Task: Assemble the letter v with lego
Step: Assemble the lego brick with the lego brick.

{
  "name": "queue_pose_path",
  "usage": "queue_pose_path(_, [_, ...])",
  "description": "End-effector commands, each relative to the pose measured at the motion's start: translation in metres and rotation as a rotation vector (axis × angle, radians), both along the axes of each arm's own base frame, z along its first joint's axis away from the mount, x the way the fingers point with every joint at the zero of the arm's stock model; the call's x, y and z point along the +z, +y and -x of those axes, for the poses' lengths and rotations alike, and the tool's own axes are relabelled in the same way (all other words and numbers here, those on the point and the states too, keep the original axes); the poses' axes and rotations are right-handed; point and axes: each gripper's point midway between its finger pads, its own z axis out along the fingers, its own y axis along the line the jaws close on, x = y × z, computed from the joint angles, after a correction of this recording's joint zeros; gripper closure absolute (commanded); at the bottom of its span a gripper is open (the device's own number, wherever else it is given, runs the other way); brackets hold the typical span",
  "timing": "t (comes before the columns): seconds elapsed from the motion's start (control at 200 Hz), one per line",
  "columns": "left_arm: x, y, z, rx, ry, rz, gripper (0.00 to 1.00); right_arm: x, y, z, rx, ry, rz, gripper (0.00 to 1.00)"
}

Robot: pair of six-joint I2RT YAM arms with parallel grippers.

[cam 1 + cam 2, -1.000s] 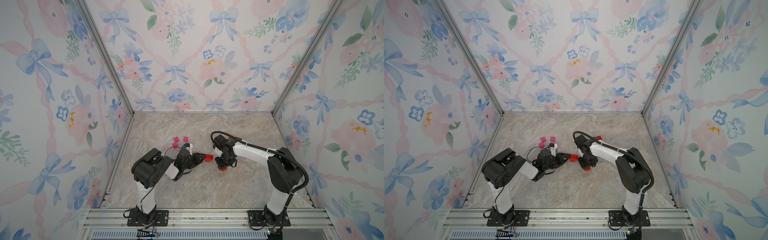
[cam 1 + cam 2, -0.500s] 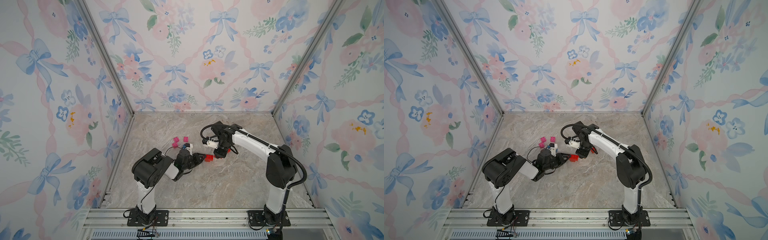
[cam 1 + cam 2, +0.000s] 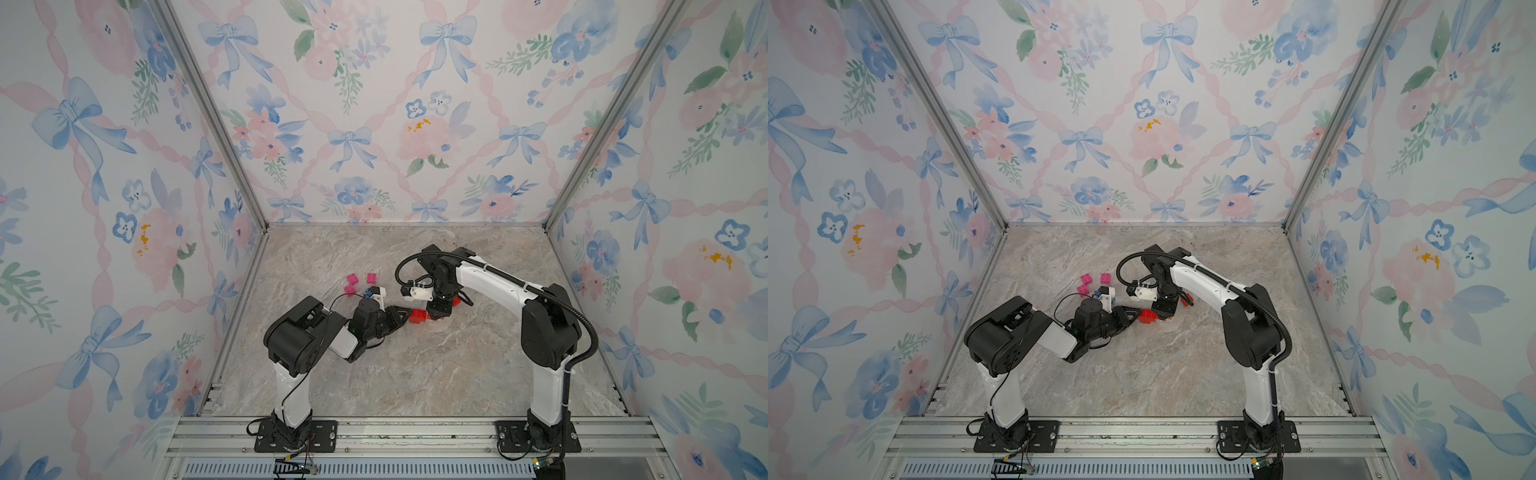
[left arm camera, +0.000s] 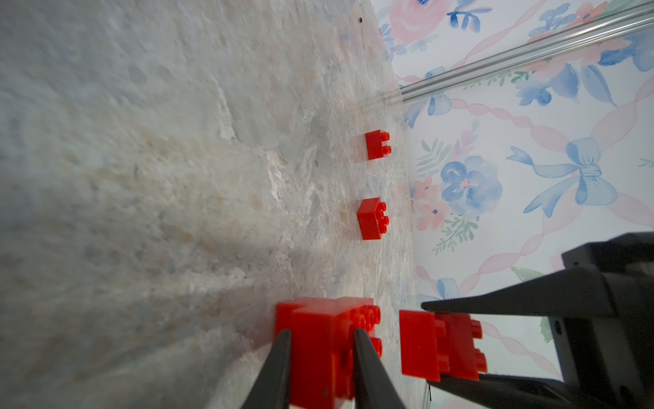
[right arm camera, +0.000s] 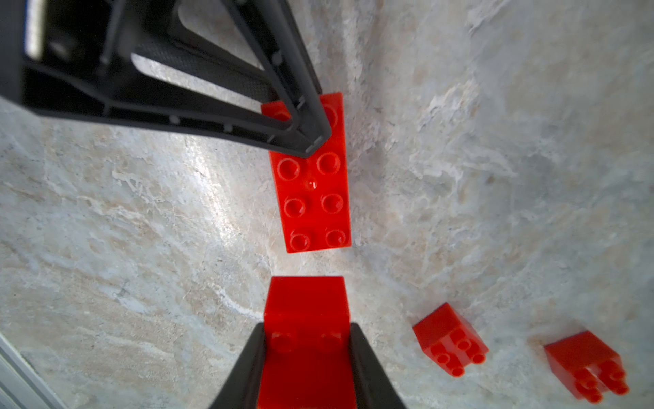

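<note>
I'm at the joining step. My left hand (image 4: 320, 340) is clenched on one end of a long red brick (image 5: 313, 198), pinning it studs-up on the table (image 5: 495, 159) near the middle, a little toward the left edge. My right hand (image 5: 306, 329) is grasping a red square brick (image 5: 306, 304). It hovers just off the long brick's free end, apart from it. In the left wrist view it looks slightly raised above the studs.

As I judge it, the next move is to carry the square brick over that free end, square it to the studs, and press straight down while the left hand braces.

The left arm lies low, its forearm nearly flat along the table and the hand pointing toward the right edge. The right arm arches over from the right side with its wrist folded steeply down.

Two loose red bricks (image 5: 449, 336) wait nearby. The pink bricks (image 3: 352, 279) sit beyond the left wrist, toward the far-left corner.
</note>
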Motion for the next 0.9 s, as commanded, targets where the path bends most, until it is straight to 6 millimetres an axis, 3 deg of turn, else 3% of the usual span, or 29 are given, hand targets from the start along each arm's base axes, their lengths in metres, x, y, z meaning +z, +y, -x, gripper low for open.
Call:
queue_pose_path(0.0, [-0.018,-0.001,0.007,-0.026,0.023,-0.045,0.99,0.0,0.012,-0.006,0.02,-0.008,-0.027,1.0])
queue_pose_path(0.33, [-0.019,-0.003,0.006,-0.031,0.024,-0.044,1.0,-0.008,0.019,-0.01,0.021,0.009,-0.04,1.0])
queue_pose_path(0.895, [-0.021,-0.003,0.006,-0.032,0.027,-0.047,1.0,-0.024,0.001,-0.001,0.156,0.055,0.105,1.0])
